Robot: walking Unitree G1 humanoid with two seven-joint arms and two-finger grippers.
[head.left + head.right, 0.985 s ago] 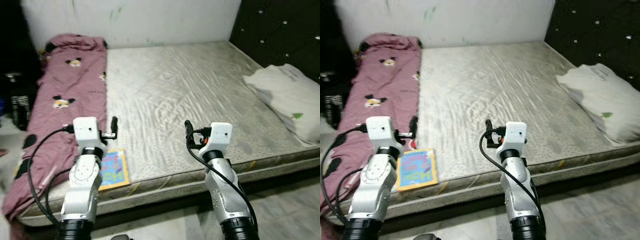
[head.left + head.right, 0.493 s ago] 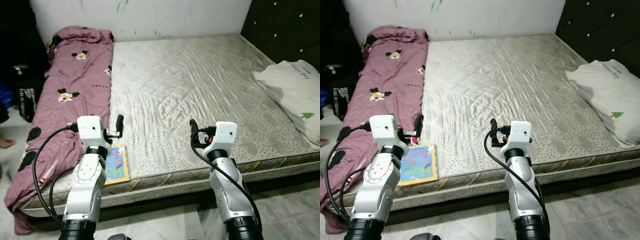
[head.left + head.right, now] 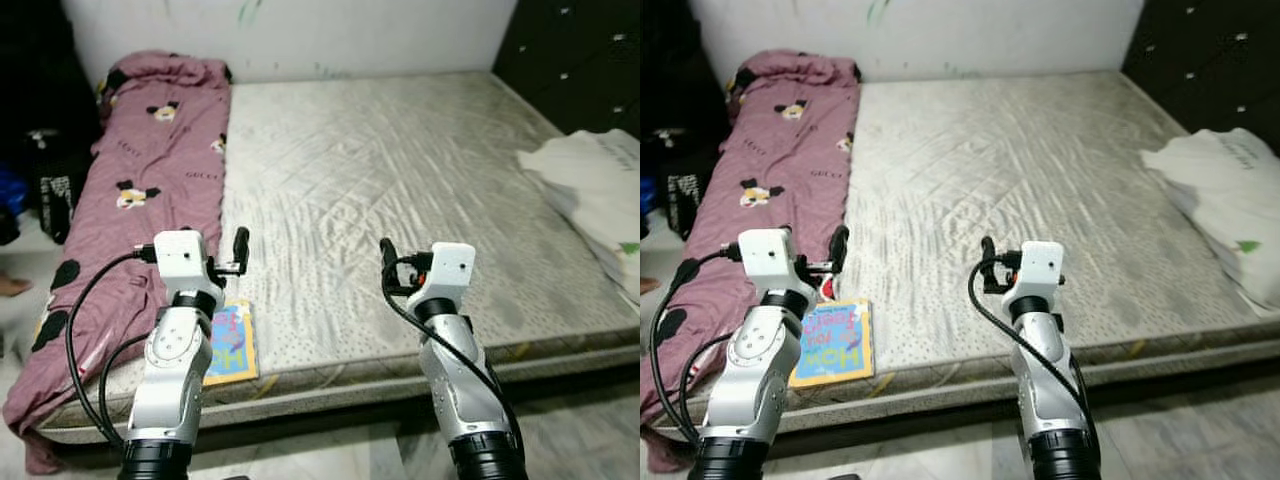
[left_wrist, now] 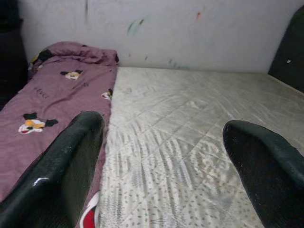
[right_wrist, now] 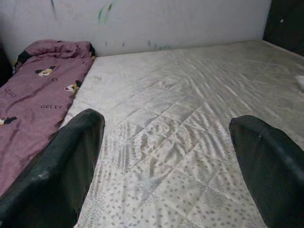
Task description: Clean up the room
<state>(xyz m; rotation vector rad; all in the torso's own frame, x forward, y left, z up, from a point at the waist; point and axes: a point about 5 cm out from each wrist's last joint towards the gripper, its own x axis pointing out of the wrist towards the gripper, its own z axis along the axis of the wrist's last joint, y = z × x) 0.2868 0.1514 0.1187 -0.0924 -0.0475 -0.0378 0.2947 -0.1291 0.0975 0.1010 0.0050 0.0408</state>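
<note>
A colourful children's book [image 3: 232, 340] lies flat at the near left edge of the bare grey mattress [image 3: 400, 170]. Just left of it, a pink cartoon-print blanket [image 3: 140, 190] runs along the bed's left side. A white pillow [image 3: 600, 190] lies at the right edge. My left gripper [image 3: 240, 250] is raised above the book's far end, open and holding nothing. My right gripper [image 3: 386, 262] is raised over the mattress's near middle, also open. The left wrist view shows the left gripper [image 4: 168, 142] spread wide. So is the right gripper [image 5: 166, 142] in the right wrist view.
A black padded headboard [image 3: 580, 50] stands at the right and a marked white wall [image 3: 350, 30] at the back. Dark bags [image 3: 45, 180] stand on the floor left of the bed, with what looks like a person's foot [image 3: 10, 287] nearby. Tiled floor [image 3: 580, 440] lies before the bed.
The camera has shifted, so the pillow now sits farther right in the picture. Both arms keep the same raised pose with open fingers. The book has not moved on the mattress.
</note>
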